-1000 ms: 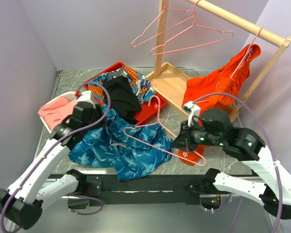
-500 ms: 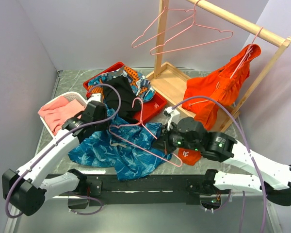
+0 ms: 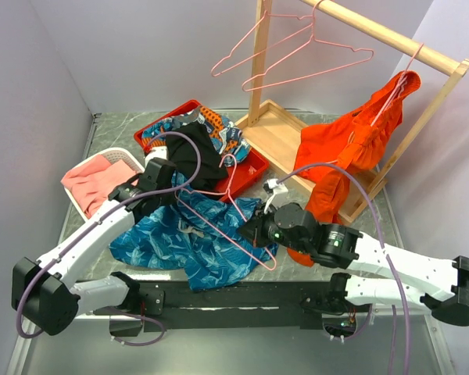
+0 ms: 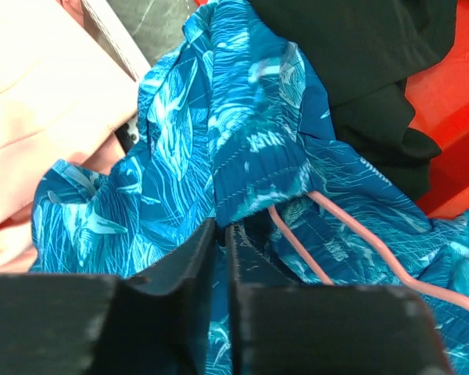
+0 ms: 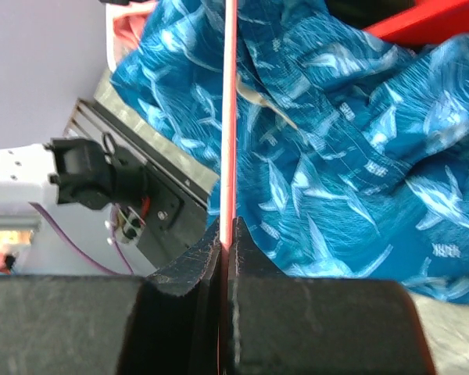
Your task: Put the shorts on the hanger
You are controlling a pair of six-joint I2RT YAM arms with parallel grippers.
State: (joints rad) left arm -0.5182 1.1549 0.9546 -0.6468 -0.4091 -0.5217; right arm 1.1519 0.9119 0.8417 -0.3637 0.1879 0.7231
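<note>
Right hand (image 5: 224,230), clamped on hanger (image 5: 229,117), has carried it left over shorts (image 3: 172,242) (heaped near-left on table (image 3: 109,134)). Left hand (image 4: 221,226) has narrowed to a slit at the waistband (image 4: 258,168); grip unconfirmed, threading judged imminent

Shorts (image 3: 180,242): teal-blue, floppy, printed with lighter blue leaves, pale drawstring showing near the middle. Lie spread and crumpled on the table (image 3: 109,137) in front of the arms, far edge bunched against a red tray (image 3: 254,168). Ribbed waistband folded over and lifted, pinched at its edge by the left gripper (image 4: 221,226).

Hanger (image 5: 229,117): thin pink wire, triangular, hook on top. Rests tilted over the shorts, hook toward the tray, long bar slanting across the fabric. Clamped on one wire between the closed fingers of the right gripper (image 5: 225,226); another stretch slips out of sight beneath the raised waistband fold.
</note>
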